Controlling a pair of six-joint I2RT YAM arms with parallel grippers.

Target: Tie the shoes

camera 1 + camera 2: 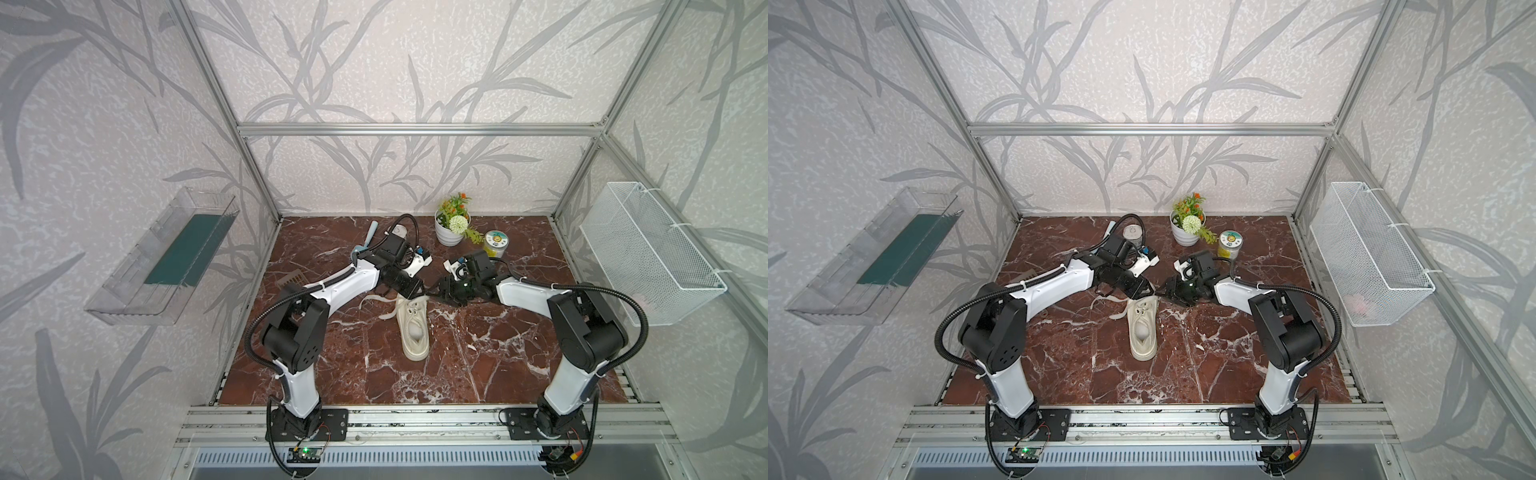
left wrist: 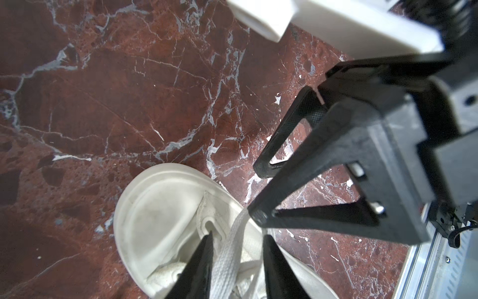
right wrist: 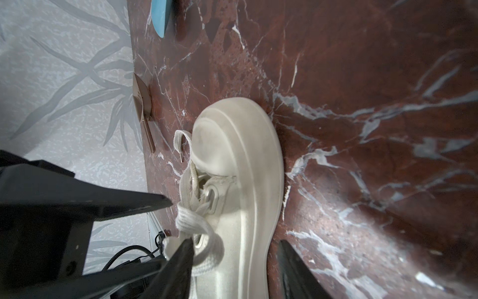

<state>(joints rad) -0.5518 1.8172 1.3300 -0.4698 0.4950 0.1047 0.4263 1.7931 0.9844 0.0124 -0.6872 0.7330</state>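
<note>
Where end effectors hover, jaws parted, sneaker toe below, lace perhaps against one.

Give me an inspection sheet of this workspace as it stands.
Surface: red-brown marble tabletop, no spills seen.
Job's things: cream sneaker stands mid-table, toe towards the back; laces untied, one end loose on the tabletop.
Clutter: potted plant, yellow jar, blue-handled tool, brown slotted tool, all apart from the sneaker.
Grippers: left gripper open over the laces, one lace between its fingers; right gripper open beside the toe, one finger against a lace.
Cables: black conduits along both arms, off the sneaker.
Surroundings: clear tray on left wall, wire basket on right wall.
</note>
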